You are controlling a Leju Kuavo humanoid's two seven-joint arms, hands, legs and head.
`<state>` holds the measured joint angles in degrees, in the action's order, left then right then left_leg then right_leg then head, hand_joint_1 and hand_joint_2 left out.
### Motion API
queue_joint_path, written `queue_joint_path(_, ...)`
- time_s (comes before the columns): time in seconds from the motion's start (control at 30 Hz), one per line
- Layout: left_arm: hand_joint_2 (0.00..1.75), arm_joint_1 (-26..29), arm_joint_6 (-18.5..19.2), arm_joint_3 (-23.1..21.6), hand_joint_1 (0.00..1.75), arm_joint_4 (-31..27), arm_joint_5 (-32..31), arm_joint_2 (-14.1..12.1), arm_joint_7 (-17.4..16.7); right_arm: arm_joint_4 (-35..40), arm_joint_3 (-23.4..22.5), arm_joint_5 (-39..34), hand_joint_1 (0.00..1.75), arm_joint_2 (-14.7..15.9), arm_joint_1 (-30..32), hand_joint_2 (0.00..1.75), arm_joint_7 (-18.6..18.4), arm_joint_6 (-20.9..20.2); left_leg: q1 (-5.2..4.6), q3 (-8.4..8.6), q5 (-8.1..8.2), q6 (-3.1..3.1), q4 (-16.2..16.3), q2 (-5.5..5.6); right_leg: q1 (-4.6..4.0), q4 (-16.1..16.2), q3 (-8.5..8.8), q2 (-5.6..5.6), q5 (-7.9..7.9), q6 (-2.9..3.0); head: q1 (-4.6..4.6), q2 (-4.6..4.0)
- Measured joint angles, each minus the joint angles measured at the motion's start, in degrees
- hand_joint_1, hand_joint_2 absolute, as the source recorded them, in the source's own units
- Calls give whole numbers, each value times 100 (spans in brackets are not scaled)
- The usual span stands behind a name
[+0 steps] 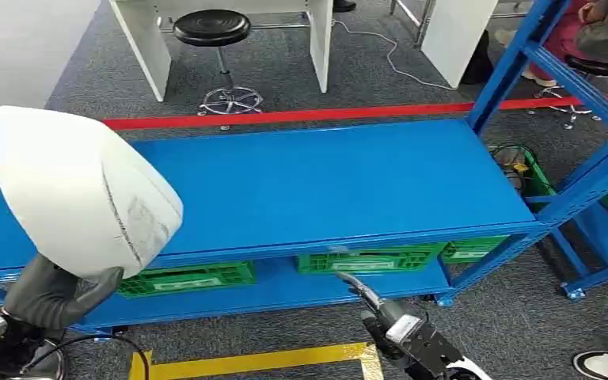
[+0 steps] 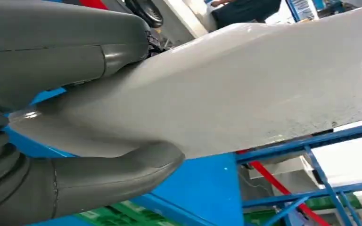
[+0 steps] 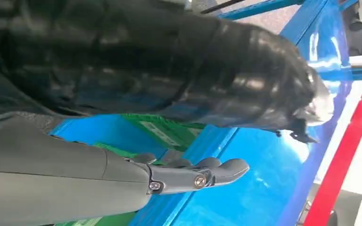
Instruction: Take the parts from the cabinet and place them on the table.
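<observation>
Here — one white part (image 1: 79,190) in left hand (image 1: 51,294), three green crates (image 1: 186,278)

You can see the left robot hand (image 1: 51,297) fingers: the white part (image 1: 79,194) at nine o'clock is above them. The right robot hand (image 1: 412,336) is cut off at six o'clock; its grip is empty.

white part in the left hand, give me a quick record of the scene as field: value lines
white part: large, smooth, rounded shell, held up over the near left end of the shelf
left hand: grips the white part from below
right hand: empty, low in front of the shelf
blue shelf top: bare, nothing set on it
green crates: on the lower shelf level
red tape line: on the floor behind the shelf
</observation>
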<state>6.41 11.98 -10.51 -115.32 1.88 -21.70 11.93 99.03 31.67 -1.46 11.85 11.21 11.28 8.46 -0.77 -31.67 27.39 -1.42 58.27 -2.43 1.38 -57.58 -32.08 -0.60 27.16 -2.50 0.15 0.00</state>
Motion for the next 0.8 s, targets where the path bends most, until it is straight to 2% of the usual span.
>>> queue_joint_path(0.03, 175, 4, 11, 17, 175, -15, 17, -6, 6, 0, 0, 0, 0, 0, 0, 0, 2, 2, 1, 2, -34, -38, -41, -1, -5, 10, 6, 3, -20, -28, -2, 0)
queue_joint_path(0.07, 175, 4, 22, 26, 175, -28, 37, -7, 11, 0, 0, 0, 0, 7, -1, 0, 9, 9, 59, 9, -105, -98, -125, -33, -3, -32, -20, 7, 74, -37, 4, 0)
queue_joint_path(0.1, 175, 1, 35, 31, 175, -37, 50, -7, 11, 0, 0, 0, 0, 31, 6, 0, 9, 13, 50, -9, -132, -128, -143, -48, -11, -162, -107, 28, 259, -32, 9, 0)
queue_joint_path(0.13, 175, 7, 55, 44, 175, -46, 57, -7, 11, 0, 2, 0, 0, 37, 5, 0, 11, 13, 49, -45, -152, -155, -142, -48, -17, -497, -234, 40, 523, -22, 22, 0)
queue_joint_path(0.2, 175, 40, 94, 46, 175, -46, 77, -2, 11, 0, 13, -11, 0, 42, 11, 0, 11, 13, 30, -134, -203, -162, -137, -54, -17, -1490, -603, 46, 1020, -45, 17, 0)
queue_joint_path(0.23, 175, 52, 111, 48, 175, -46, 94, -2, 9, -2, 11, -13, 0, 48, 16, 0, 11, 13, 23, -179, -233, -156, -132, -55, -18, -1753, -683, 47, 1093, -52, 20, 0)
queue_joint_path(0.27, 175, 65, 127, 48, 175, -46, 112, 0, 9, -4, 11, -18, 0, 59, 21, 0, 11, 13, 22, -216, -261, -144, -128, -55, -16, -1729, -622, 45, 1013, -55, 18, 0)
queue_joint_path(0.3, 175, 70, 146, 48, 175, -46, 118, 2, 9, -4, 11, -17, 0, 65, 21, 0, 11, 13, 24, -245, -285, -124, -122, -56, -14, -1465, -444, 43, 829, -48, 20, 0)
queue_joint_path(0.33, 175, 73, 157, 50, 175, -46, 122, 2, 7, -4, 11, -17, 0, 72, 20, 0, 15, 13, 34, -273, -303, -99, -107, -56, -13, -999, -159, 32, 601, -44, 18, 0)
queue_joint_path(0.37, 175, 73, 164, 52, 175, -46, 127, 2, 7, -4, 11, -17, 0, 72, 15, 0, 17, 13, 45, -303, -317, -77, -68, -56, -9, -375, 219, 0, 377, -39, 20, 0)
queue_joint_path(0.4, 175, 78, 164, 57, 175, -48, 131, 0, 7, -4, 11, -17, 0, 72, 2, 0, 17, 13, 28, -337, -328, -47, -27, -55, -21, -11, 417, -80, 498, -40, 20, 0)
queue_joint_path(0.43, 175, 81, 164, 65, 175, -55, 135, 0, 4, -2, 11, -17, 0, 72, 2, 0, 22, 11, 6, -377, -350, -7, 6, -58, -49, -29, 441, -46, 411, 32, 22, 0)
queue_joint_path(0.5, 175, 88, 166, 70, 175, -59, 135, -4, -4, -2, 11, -20, 0, 72, 8, 0, 24, 11, 13, -389, -417, 68, 16, -65, -53, -52, 305, -17, 411, 60, 13, 0)
queue_joint_path(0.53, 175, 97, 166, 72, 175, -59, 136, -4, -9, 0, 13, -20, 0, 72, 9, 0, 24, 11, 26, -386, -447, 109, 3, -76, -63, -57, 286, -3, 390, 100, 13, 0)
queue_joint_path(0.57, 175, 102, 168, 76, 175, -59, 138, -11, -9, -2, 13, -20, 0, 74, 12, 0, 26, 9, 41, -420, -413, 146, 27, -40, -26, -28, 231, -12, 324, 191, 31, 0)
queue_joint_path(0.6, 175, 117, 170, 89, 175, -59, 153, -13, -13, -2, 9, -22, 0, 74, 6, 0, 26, 2, 56, -474, -169, 205, 128, 65, -26, -30, 189, -7, 272, 255, 17, 0)
queue_joint_path(0.63, 175, 135, 175, 105, 175, -59, 159, -24, -15, 0, 7, -26, 0, 74, -2, 0, 33, -13, 67, -553, 169, 236, 408, 137, -26, -31, 174, -3, 215, 290, 2, 0)
queue_joint_path(0.67, 175, 142, 179, 125, 175, -59, 173, -28, -22, 0, 7, -28, 0, 74, -6, 0, 46, -22, 77, -663, 515, 263, 846, 168, -27, -37, 90, 16, 148, 298, -13, 0)
queue_joint_path(0.7, 175, 144, 190, 135, 175, -59, 173, -28, -26, 0, 7, -28, 0, 74, -5, 0, 61, -35, 83, -759, 759, 276, 1285, 172, -33, -45, 12, 35, 85, 303, -17, 0)
queue_joint_path(0.73, 175, 154, 197, 140, 175, -59, 177, -28, -26, 0, 7, -28, 0, 77, 1, 0, 83, -50, 87, -802, 885, 282, 1637, 173, -38, -54, -75, 46, 28, 304, -13, 0)
queue_joint_path(0.77, 175, 167, 203, 146, 175, -59, 179, -28, -26, 0, 4, -35, 0, 76, 3, 0, 103, -61, 90, -740, 844, 280, 1715, 175, -41, -64, -154, 60, -23, 303, -15, 0)
queue_joint_path(0.8, 175, 173, 205, 151, 175, -59, 184, -28, -26, 0, 4, -39, 0, 76, 0, 0, 129, -70, 90, -554, 689, 266, 1543, 179, -43, -76, -227, 77, -68, 293, -17, 0)
